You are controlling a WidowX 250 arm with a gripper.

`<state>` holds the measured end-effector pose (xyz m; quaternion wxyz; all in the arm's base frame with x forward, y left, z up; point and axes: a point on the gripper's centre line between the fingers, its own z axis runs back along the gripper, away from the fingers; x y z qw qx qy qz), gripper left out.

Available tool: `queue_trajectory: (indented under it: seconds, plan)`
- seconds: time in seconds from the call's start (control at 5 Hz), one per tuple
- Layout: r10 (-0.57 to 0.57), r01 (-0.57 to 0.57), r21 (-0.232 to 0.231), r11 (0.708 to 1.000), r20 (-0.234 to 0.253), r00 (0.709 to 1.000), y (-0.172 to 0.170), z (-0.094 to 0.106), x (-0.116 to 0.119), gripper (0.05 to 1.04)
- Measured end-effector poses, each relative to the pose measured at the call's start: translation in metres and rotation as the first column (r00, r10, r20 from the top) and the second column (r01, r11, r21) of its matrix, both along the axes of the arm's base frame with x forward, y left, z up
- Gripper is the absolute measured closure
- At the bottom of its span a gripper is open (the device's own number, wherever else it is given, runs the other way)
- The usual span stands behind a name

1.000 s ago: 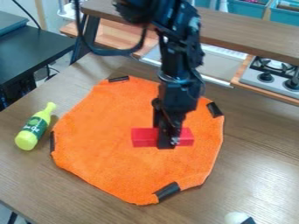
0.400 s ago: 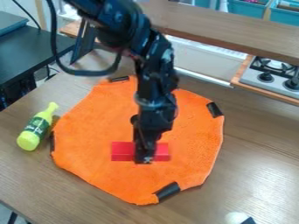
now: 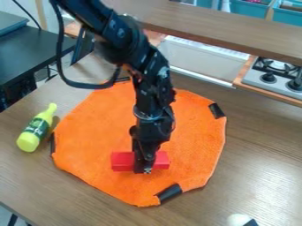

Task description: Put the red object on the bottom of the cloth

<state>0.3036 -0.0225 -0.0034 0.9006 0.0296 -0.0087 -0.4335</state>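
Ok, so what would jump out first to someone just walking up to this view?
Most likely the bright orange cloth spread on the wooden table, with black pieces at its edge. Next, the red block over the cloth's lower middle, where the black arm comes down from the upper left and its jaws cross the block. Then the yellow-green bottle, lying left of the cloth.

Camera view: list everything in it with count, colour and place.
Table: one, brown, foreground
Cloth: one, orange, on table
Block: one, red, over cloth's lower half
Strips: four, black, cloth's edges
Bottle: one, lime, left of cloth
Stove: one, grey, upper right
Shelf: one, brown, top
Tray: one, pale grey, below shelf
Boxes: at least two, teal, top right
Desk: one, dark, upper left
Unclear object: one, white and black, bottom right
Arm: one, black, from top edge
Claw: one, black, at block's middle
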Motion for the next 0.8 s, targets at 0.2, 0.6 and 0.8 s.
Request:
queue_trajectory:
  seconds: [0.2,0.6,0.8]
  plan:
    - [0.046,-0.046,-0.042,0.998,0.001,0.999,0.001,0.001,0.001,0.176]
    - [0.07,-0.069,-0.063,0.996,0.014,0.997,-0.002,0.032,-0.003,0.083]
    - [0.067,-0.066,-0.03,0.997,0.013,0.998,0.0,0.083,-0.01,0.083]
